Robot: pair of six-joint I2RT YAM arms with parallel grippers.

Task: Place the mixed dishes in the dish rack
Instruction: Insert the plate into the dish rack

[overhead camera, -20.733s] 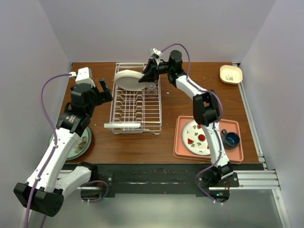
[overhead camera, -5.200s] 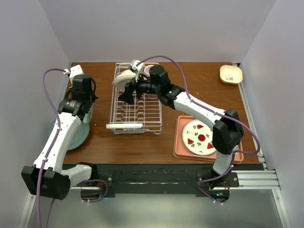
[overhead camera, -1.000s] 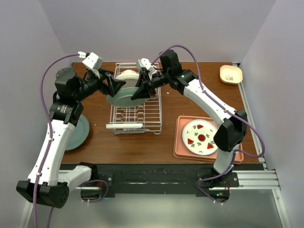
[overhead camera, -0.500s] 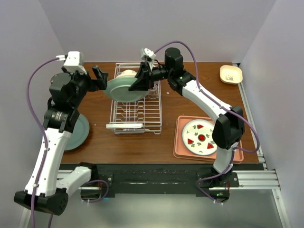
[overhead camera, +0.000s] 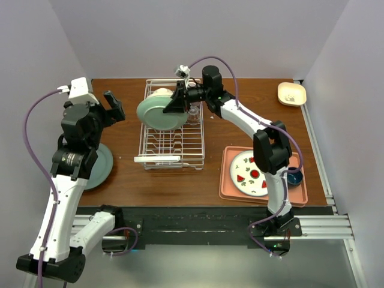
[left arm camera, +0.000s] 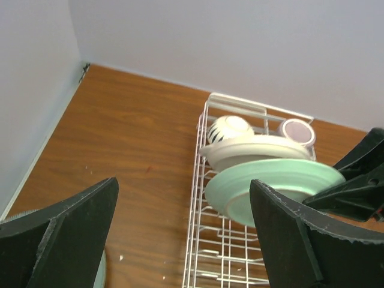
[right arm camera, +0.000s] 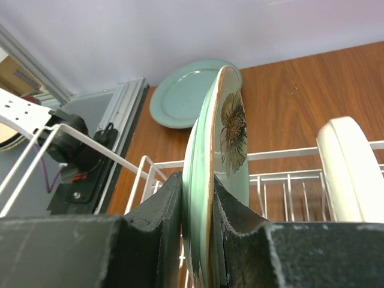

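Over the far half of the dish rack point(overhead camera: 171, 144), the right gripper point(right arm camera: 198, 182) has its black fingers clamped on the rim of a pale green plate point(overhead camera: 159, 113). The plate stands on edge, leaning a little. Its broad span runs across the rack from side to side, and its flower-painted face is turned toward the cream dish point(right arm camera: 351, 171) slotted just behind it. The plate is round, glossy and smooth, with a thin brown line along its lip. The rack is white coated wire with upright prongs. Whether the plate's lower rim touches the wires I cannot tell. Off to the rack's left, the left gripper point(overhead camera: 114, 105) hangs above the brown wood-grain table point(overhead camera: 213, 129) with its jaws spread wide and empty, well apart from the plate. A second green plate point(overhead camera: 101, 166) lies flat near the table's left edge.
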